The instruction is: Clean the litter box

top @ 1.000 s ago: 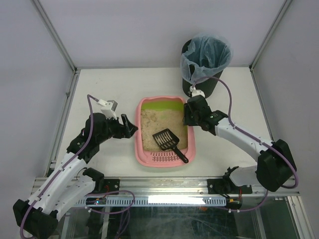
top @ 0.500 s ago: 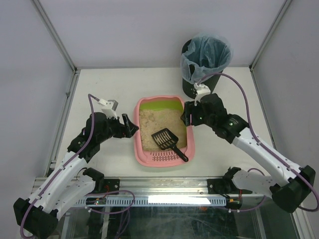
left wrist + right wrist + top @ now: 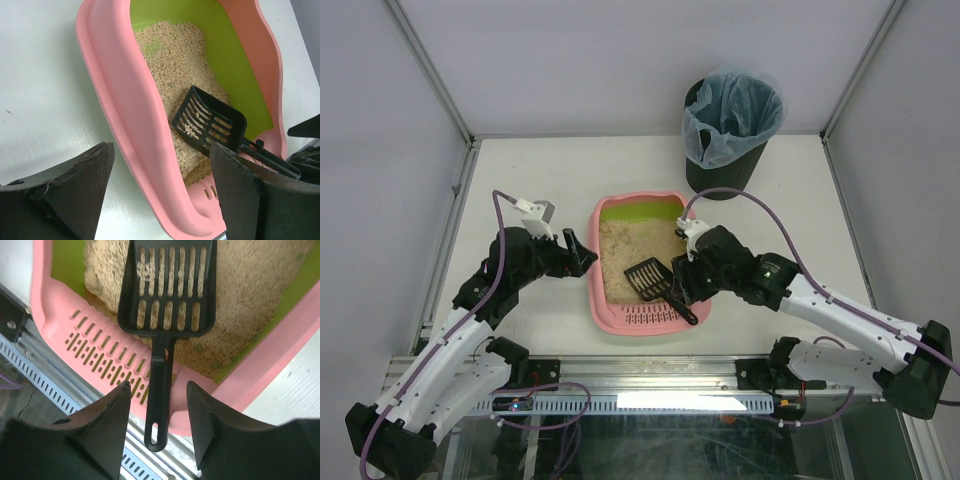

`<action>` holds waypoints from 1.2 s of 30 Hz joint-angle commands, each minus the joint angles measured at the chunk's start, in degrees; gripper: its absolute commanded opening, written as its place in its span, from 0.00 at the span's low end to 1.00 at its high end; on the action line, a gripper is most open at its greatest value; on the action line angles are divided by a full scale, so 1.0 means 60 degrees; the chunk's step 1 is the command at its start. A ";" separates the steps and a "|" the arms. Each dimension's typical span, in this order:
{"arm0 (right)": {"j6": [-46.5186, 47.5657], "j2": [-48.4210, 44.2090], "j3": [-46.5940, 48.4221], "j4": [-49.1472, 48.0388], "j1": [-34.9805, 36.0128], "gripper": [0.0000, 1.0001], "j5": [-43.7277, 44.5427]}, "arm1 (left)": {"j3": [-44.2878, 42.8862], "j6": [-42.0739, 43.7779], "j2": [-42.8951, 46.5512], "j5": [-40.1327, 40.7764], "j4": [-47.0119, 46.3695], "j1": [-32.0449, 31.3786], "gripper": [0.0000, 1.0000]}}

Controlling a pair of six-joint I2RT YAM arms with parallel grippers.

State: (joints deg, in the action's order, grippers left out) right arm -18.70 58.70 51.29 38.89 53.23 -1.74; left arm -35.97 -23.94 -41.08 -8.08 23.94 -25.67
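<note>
The pink litter box [image 3: 596, 292] lies mid-table, with beige litter, a lime-green far end and a slotted near rim [image 3: 95, 355]. A black slotted scoop [image 3: 648, 276] rests in it, its handle [image 3: 159, 405] sticking out over the near rim. My right gripper [image 3: 682, 288] hovers above that handle. In the right wrist view the right gripper [image 3: 158, 387] is open, with a finger on each side of the handle and a gap on both sides. My left gripper [image 3: 582, 255] is open at the box's left wall. In the left wrist view the left gripper [image 3: 161, 150] straddles the pink wall [image 3: 125, 100] without touching it.
A black round bin [image 3: 730, 125] lined with a bluish bag stands at the back right. The metal rail of the table's near edge [image 3: 75, 405] runs just below the scoop handle. White table surface [image 3: 520, 180] surrounds the box.
My right arm has swung from the box's far right corner near the bin down to the near end, over the scoop handle. The left arm has hardly moved.
</note>
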 commanded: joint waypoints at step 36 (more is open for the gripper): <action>-0.0214 0.1516 -0.0107 -0.1176 -0.0608 0.13 -0.0417 | -0.1234 0.2986 -0.1076 -0.3054 -0.3276 -0.0021 0.75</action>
State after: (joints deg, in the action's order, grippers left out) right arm -22.48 70.19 46.96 29.98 52.56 -2.22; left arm -39.53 -12.43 -45.23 -18.92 10.96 -25.67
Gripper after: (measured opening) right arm 0.290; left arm 0.753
